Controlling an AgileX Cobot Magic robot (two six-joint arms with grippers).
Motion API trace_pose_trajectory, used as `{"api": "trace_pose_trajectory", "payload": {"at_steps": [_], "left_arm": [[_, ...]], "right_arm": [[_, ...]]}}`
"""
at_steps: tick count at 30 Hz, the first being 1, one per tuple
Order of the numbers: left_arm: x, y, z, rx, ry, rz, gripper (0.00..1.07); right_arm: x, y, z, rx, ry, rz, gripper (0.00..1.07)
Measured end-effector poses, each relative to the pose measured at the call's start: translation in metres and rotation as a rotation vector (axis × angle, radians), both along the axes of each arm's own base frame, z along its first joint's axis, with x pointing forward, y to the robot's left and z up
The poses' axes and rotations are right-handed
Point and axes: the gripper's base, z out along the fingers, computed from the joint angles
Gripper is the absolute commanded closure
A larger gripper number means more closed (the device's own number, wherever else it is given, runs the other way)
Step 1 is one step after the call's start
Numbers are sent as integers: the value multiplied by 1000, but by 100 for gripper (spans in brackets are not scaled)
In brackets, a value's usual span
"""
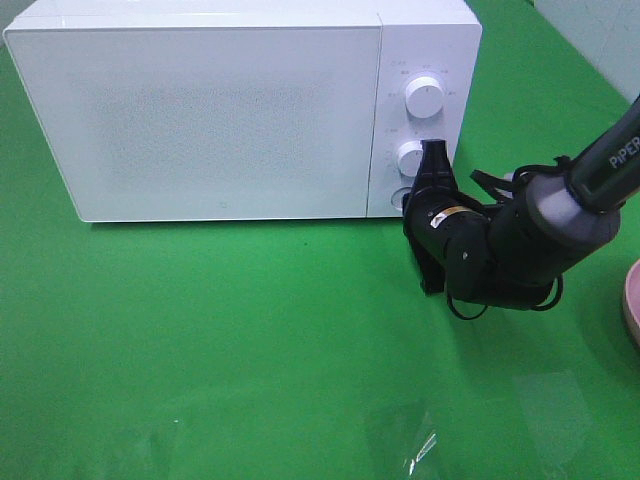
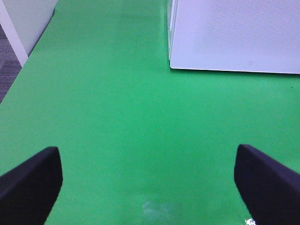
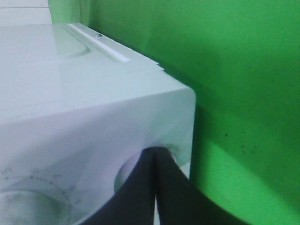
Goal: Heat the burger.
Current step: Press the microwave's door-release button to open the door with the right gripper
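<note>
The burger is out of view in every frame. A white microwave [image 1: 220,110] stands at the back of the green table with its door closed. My right gripper [image 1: 412,200] is shut, and its joined tips touch the round button [image 1: 400,198] at the bottom of the control panel. The right wrist view shows the same contact: the right gripper [image 3: 155,152] rests on the button [image 3: 124,178] near the microwave's [image 3: 93,93] lower corner. My left gripper [image 2: 146,159] is open over bare green cloth, its two black fingers [image 2: 33,180] wide apart and holding nothing; the exterior view does not show it.
Two white dials [image 1: 425,97] sit above the button on the panel. The rim of a pink plate [image 1: 632,300] shows at the right edge of the table. The left wrist view has the microwave [image 2: 234,33] ahead and a white wall panel [image 2: 23,23] to one side.
</note>
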Motion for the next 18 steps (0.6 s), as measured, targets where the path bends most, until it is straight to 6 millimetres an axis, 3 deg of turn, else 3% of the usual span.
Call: {"api": "trace_pose_trajectory", "payload": {"at_steps": [18], "left_arm": [[0, 0, 0, 0, 0, 0, 16]], "right_arm": [[2, 2, 5, 48, -66, -16, 107]]}}
